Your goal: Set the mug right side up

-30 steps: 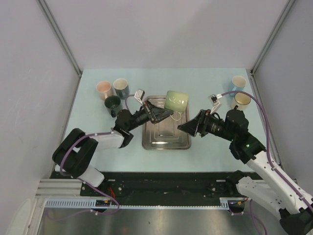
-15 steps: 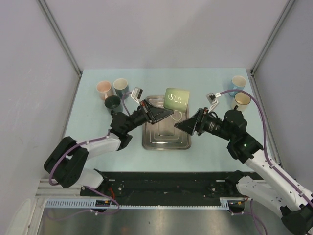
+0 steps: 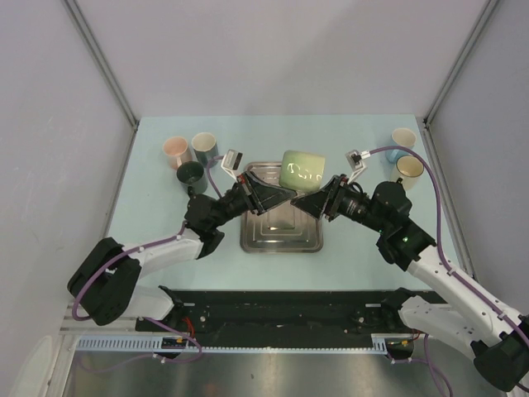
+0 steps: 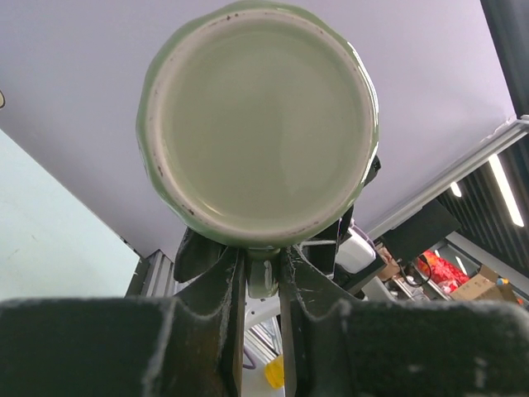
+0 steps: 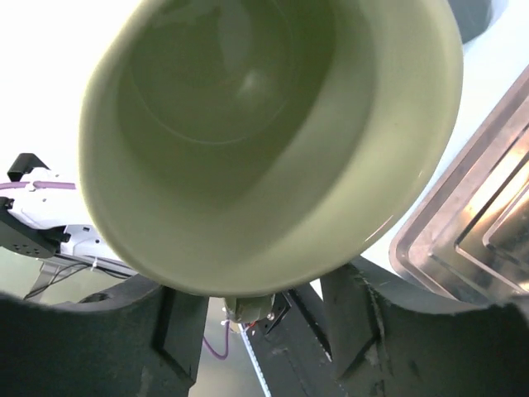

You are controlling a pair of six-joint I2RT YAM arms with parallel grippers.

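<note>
Plainly, the pale green glazed ceramic mug hangs on its side above the 12 o'clock end of the rectangular steel tray, with its mouth facing 4 o'clock. From 8 o'clock the left tool is pinched tight on the mug's handle. From 4 o'clock the right tool stands partly open, its jaws astride the handle; whether they touch it is unclear.

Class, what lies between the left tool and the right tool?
The green mug, pinched by the left tool, before the right tool; both wrist views show it.
</note>
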